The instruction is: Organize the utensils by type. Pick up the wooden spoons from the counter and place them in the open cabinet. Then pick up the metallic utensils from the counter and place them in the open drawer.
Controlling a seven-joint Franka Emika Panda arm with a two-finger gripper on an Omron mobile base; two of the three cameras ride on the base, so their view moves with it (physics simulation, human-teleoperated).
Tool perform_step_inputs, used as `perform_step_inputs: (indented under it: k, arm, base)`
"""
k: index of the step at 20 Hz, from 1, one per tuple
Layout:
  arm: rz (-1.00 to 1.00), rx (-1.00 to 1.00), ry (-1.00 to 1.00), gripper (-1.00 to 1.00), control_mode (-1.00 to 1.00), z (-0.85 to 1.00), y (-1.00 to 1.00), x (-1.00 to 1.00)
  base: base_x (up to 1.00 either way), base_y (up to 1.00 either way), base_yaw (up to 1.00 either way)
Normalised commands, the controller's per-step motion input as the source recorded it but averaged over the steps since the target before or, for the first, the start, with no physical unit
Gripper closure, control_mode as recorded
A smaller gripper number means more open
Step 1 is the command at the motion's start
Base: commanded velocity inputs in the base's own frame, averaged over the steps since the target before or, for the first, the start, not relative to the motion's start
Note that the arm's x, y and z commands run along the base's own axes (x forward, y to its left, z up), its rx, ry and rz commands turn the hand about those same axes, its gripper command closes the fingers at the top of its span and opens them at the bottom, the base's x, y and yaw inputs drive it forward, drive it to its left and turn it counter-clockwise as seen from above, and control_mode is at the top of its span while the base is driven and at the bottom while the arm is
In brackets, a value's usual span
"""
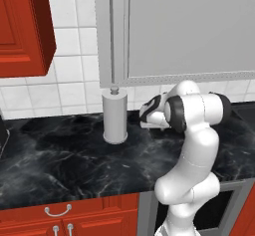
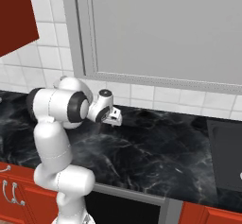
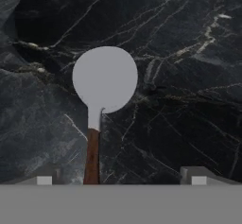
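From where I stand, the job looks barely begun. The arm's two-finger claw [image 3: 121, 179] hovers over the glossy black stone desk with faint white veining [image 1: 60, 160], pointing down at it. In the hand view, a slim utensil with a flat round pale grey head and a thin brown handle [image 3: 104, 83] lies on the stone. Its handle runs back toward the claw, closer to the left fingertip [image 3: 44, 180] than to the right. Going by the grey head, I take it for one of the metallic utensils, though the handle is brown, so I would not swear to it.

The fingertips stand wide apart and nothing sits between them; the claw holds nothing. I judge the arm is lining up for a first pick, so every piece has yet to be put away.

Much is hard to make out. In both base views the white arm folds in front of the claw, and the utensil beneath it cannot be picked out against the dark stone. A grey cylindrical holder with a small knob on top [image 1: 115, 115] stands on the desk just left of the arm. A red wall cabinet [image 1: 22, 28] hangs at the upper left, cut off by the edge; I cannot tell whether it is the open one. Red cabinet fronts with silver handles [image 1: 57, 211] run below the desk, all looking closed here.
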Motion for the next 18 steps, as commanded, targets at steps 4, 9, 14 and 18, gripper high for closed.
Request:
perform_step_inputs:
  k: [4,9,14,18]
  arm:
    - [0.00,0.00,-0.03,-1.00,-1.00,0.05,0.08,0.00]
    - [0.00,0.00,0.00,-1.00,-1.00,-0.06,0.13,0.14]
    - [0.00,0.00,0.00,-1.00,-1.00,-0.16,0.01,0.15]
    - [0.00,0.00,0.00,-1.00,-1.00,-0.27,0.01,0.03]
  base:
    - [0.00,0.00,0.00]
    - [0.00,0.00,0.00]
    - [0.00,0.00,0.00]
    - [0.00,0.00,0.00]
